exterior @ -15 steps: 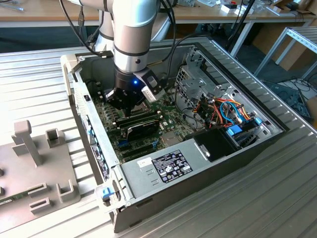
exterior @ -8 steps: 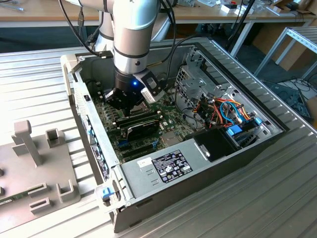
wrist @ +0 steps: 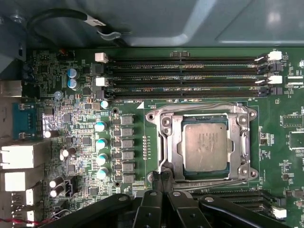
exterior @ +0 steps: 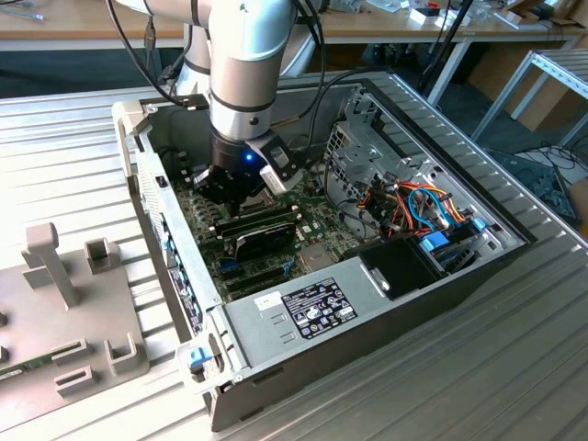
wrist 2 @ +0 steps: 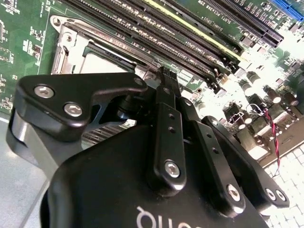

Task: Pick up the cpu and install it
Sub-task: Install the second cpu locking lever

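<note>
- Closest in, the gripper (wrist: 161, 178) hangs low over the motherboard (wrist: 85, 137). In both wrist views its fingers (wrist 2: 167, 83) are pinched together at the tips with nothing between them.
- Right past the fingertips is the cpu (wrist: 205, 147). It already lies flat in the metal socket frame (wrist: 166, 137), silver top up, and looks square to the opening.
- My read: the chip is in place and the gripper is empty just beside the frame's edge. To do this bit well, stay gentle and go straight up and down here. A sideways nudge on the frame or chip could shift it on the contacts underneath.
- Beyond the socket run the long black memory slots (wrist: 185, 76), so there isn't much room that way.
- Furthest out, in the exterior view, the arm (exterior: 243, 64) reaches down into the open computer case (exterior: 441, 248), which sits on a ribbed metal table (exterior: 83, 156).
</note>
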`<state>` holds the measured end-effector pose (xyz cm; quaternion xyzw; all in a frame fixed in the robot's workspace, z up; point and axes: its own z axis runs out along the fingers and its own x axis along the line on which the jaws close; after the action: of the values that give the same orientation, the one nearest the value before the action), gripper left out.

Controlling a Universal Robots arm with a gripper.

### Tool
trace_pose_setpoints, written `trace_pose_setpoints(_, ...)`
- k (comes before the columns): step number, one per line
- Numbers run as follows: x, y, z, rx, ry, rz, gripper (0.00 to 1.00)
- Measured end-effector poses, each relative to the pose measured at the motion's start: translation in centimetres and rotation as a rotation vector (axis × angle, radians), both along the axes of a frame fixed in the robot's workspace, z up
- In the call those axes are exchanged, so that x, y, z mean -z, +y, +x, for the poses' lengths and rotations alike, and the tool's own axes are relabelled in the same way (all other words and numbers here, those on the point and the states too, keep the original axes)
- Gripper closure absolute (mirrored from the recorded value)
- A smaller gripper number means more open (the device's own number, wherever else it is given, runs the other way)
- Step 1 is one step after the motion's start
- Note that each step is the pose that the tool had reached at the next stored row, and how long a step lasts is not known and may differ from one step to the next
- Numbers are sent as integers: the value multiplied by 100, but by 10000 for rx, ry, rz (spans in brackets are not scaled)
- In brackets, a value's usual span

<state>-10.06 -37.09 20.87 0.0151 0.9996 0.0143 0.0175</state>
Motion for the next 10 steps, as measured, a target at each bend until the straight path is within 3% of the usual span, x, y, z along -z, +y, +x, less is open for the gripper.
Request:
trace_pose_setpoints(8,58,-4,-14,0,1,42,89)
trace_pose_setpoints(10,21,-10,-14,0,-4,44,89)
